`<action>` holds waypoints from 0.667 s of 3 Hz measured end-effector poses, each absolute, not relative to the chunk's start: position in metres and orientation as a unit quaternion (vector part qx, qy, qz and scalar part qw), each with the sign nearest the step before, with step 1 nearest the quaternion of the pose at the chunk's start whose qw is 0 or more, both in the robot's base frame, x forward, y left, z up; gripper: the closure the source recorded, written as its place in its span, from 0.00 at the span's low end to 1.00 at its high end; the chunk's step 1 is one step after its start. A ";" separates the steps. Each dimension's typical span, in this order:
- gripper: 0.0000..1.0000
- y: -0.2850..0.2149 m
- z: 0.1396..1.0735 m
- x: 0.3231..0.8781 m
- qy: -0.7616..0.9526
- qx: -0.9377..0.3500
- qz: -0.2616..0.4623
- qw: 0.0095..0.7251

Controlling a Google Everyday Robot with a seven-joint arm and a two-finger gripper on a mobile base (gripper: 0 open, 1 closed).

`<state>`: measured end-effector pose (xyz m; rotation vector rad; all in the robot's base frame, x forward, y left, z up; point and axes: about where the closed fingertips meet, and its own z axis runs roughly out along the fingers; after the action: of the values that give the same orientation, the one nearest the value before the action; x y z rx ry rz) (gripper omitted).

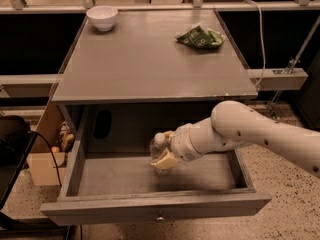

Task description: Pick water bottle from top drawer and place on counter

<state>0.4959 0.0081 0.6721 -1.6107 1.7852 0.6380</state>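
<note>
The top drawer [150, 208] is pulled open below the counter [145, 64]. My gripper [162, 154] reaches in from the right on a white arm, over the middle of the drawer. Its tan fingers [164, 160] are closed around the water bottle [158, 146], a small clear bottle with a white cap, held upright just above the drawer floor, near the middle of the drawer.
A white bowl [102, 17] stands at the counter's far left corner. A green crumpled bag [199, 36] lies at its far right. A cardboard box [42, 166] and a black object [12, 139] sit left of the cabinet. Speckled floor lies to the right.
</note>
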 end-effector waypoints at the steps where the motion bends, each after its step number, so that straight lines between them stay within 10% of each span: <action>1: 1.00 0.008 0.672 0.496 0.680 -0.613 0.243 0.321; 2: 1.00 0.003 0.698 0.497 0.678 -0.613 0.253 0.319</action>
<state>0.4972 0.0025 0.6982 -1.6118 1.7821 0.6648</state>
